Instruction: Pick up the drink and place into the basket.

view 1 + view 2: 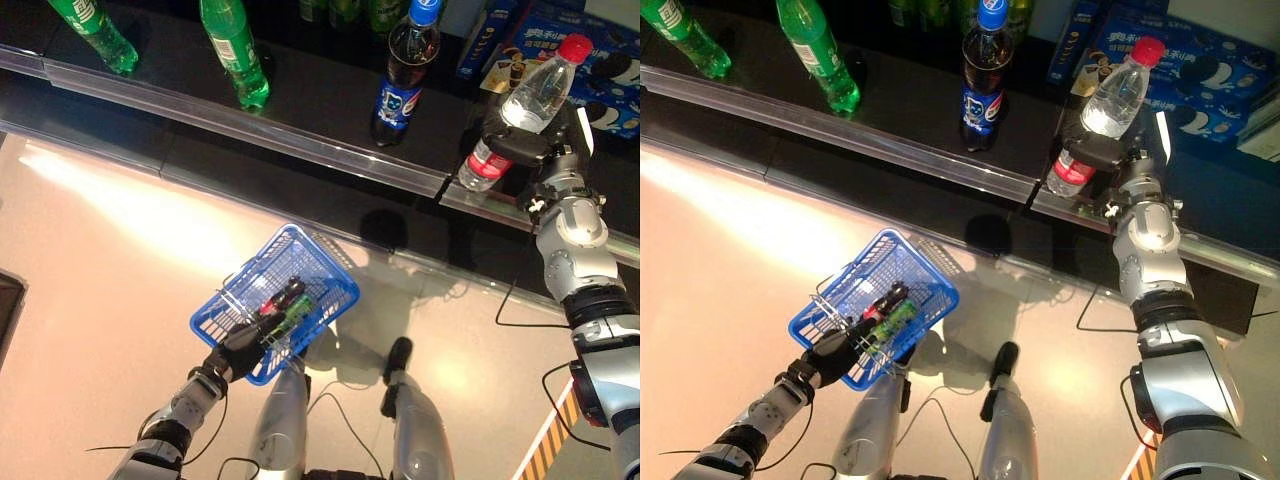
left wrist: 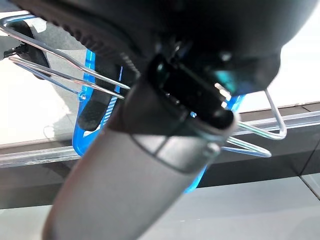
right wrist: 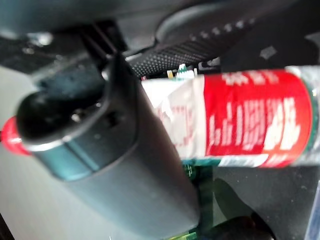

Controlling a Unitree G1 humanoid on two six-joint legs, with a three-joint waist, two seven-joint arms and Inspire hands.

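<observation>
A clear water bottle (image 1: 530, 105) with a red cap and red label is at the dark shelf's front edge on the right, tilted. My right hand (image 1: 527, 148) is shut on its middle; the right wrist view shows the red label (image 3: 250, 117) past my thumb (image 3: 95, 150). Low on the left, my left hand (image 1: 240, 350) is shut on the wire handles (image 2: 60, 75) of a blue basket (image 1: 300, 260) held over the floor. The basket holds a dark bottle and a green one (image 1: 290, 305).
On the dark shelf (image 1: 300, 90) stand two green bottles (image 1: 235, 50), a dark cola bottle (image 1: 405, 70) with a blue cap, and blue snack boxes (image 1: 610, 70) at the back right. A clear rail (image 1: 250, 125) runs along the shelf front.
</observation>
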